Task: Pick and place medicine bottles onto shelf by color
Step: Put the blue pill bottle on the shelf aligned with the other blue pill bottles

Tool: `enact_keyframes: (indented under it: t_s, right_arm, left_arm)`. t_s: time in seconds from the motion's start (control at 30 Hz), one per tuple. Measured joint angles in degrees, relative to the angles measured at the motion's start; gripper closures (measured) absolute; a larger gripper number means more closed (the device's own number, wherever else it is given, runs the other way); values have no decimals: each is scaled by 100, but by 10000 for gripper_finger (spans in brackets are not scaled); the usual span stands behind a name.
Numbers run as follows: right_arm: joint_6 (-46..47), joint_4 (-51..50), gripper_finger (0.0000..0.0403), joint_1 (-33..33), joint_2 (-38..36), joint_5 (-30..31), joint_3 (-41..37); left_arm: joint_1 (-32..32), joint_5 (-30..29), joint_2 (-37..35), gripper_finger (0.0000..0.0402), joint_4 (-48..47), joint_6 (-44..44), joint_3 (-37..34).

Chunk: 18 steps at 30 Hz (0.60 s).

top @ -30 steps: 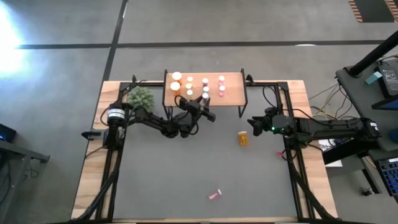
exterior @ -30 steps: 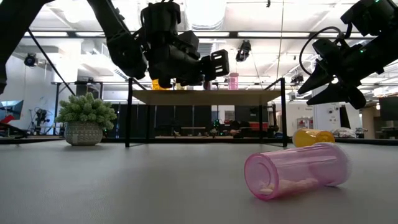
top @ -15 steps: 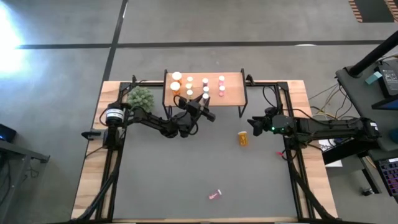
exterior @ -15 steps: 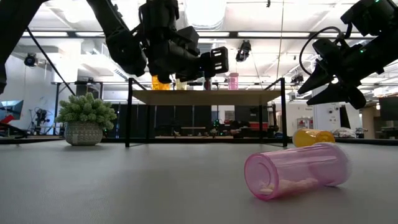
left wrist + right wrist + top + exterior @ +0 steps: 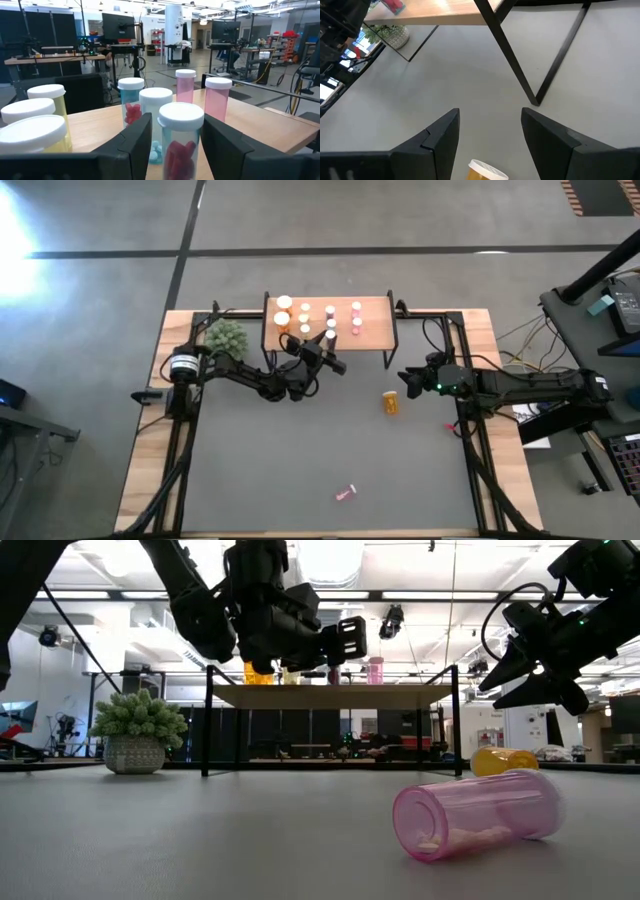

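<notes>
The shelf [image 5: 375, 308] stands at the table's far edge and carries several white-capped medicine bottles in rows: orange and yellow at its left, pink [image 5: 218, 97] at its right. At the shelf's near edge, above board height, my left gripper [image 5: 350, 640] is shut on a clear bottle of red pills [image 5: 180, 145]. An orange bottle [image 5: 390, 402] lies on its side on the table right of centre. My right gripper [image 5: 408, 380] hangs open just right of it and touches nothing. A pink bottle [image 5: 478, 825] lies on its side near the front edge. My left gripper pinches the clear bottle's body just under its white cap [image 5: 181, 116], one finger [image 5: 137, 145] on each side. The fingers reach in level from the table's near side toward the shelf. The bottle stands upright between them. Its base is out of the picture, so I cannot tell whether it rests on the board.
A green bushy plant in a pot [image 5: 226, 337] stands left of the shelf, close behind my left arm. The shelf's thin black legs [image 5: 560, 55] stand ahead of my right gripper. Cables run along the table's right edge [image 5: 470, 430].
</notes>
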Motion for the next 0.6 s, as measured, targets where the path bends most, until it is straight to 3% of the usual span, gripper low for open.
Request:
enact_keyframes:
  t_s: [0.6]
  right_arm:
    - [0, 1, 200, -2, 0, -2, 0]
  left_arm:
    - [0, 19, 0, 224, 243, -2, 11]
